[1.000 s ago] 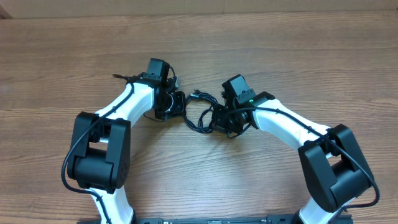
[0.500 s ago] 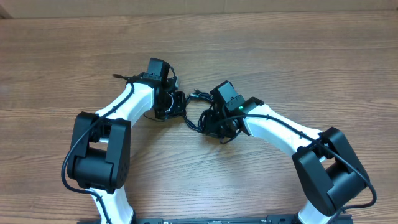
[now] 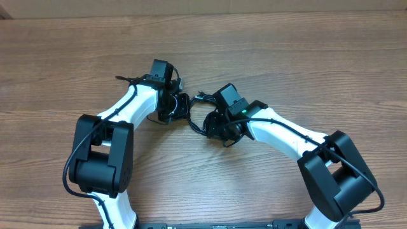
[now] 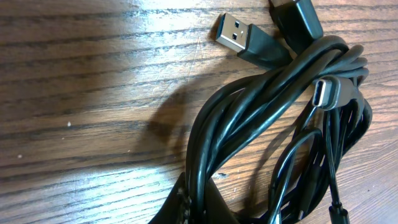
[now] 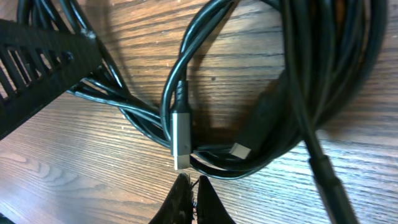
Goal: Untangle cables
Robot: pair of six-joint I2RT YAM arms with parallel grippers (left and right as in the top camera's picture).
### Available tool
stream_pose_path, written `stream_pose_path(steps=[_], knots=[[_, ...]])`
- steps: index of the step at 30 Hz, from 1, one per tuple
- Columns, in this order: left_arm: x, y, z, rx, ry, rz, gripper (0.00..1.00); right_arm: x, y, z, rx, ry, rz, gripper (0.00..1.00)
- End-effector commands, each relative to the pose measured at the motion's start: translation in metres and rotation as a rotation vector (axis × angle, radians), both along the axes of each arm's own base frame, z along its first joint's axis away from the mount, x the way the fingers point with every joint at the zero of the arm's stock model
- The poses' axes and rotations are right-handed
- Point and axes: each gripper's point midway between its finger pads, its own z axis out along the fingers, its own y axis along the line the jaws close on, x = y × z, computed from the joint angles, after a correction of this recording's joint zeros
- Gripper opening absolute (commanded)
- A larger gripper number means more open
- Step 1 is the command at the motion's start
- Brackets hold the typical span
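Note:
The black cables point(image 3: 201, 118) lie in a tangled bundle on the wooden table between my two grippers. In the left wrist view the bundle point(image 4: 261, 118) shows a USB-A plug point(image 4: 239, 34) and a small flat plug point(image 4: 324, 93). My left gripper point(image 4: 200, 202) is shut at the bundle's left end point(image 3: 180, 107). In the right wrist view the loops point(image 5: 298, 81) lie just ahead, with a silver plug point(image 5: 181, 140) right in front of my right gripper point(image 5: 193, 190). Its fingers are shut with nothing between them, at the bundle's right side point(image 3: 217, 126).
A slotted black finger of the left gripper point(image 5: 37, 53) shows at the upper left of the right wrist view, close to the loops. Bare wooden table point(image 3: 286, 57) surrounds the bundle. Both arms' white links point(image 3: 127, 105) point(image 3: 280, 130) flank it.
My right arm has moved left, closer over the bundle. The left arm has not moved.

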Motion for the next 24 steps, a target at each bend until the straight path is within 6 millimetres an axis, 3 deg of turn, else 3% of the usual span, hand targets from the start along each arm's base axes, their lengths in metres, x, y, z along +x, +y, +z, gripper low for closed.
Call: stream_pose_path(steps=[1, 24], knots=[[-0.0007, 0.001, -0.0048, 0.024, -0.001, -0.014, 0.04, 0.0016, 0.0013, -0.0032, -0.01, -0.015, -0.002, 0.04], [-0.0007, 0.001, -0.0048, 0.024, -0.001, -0.014, 0.04, 0.0021, 0.0058, -0.004, -0.033, -0.045, -0.012, 0.04]])
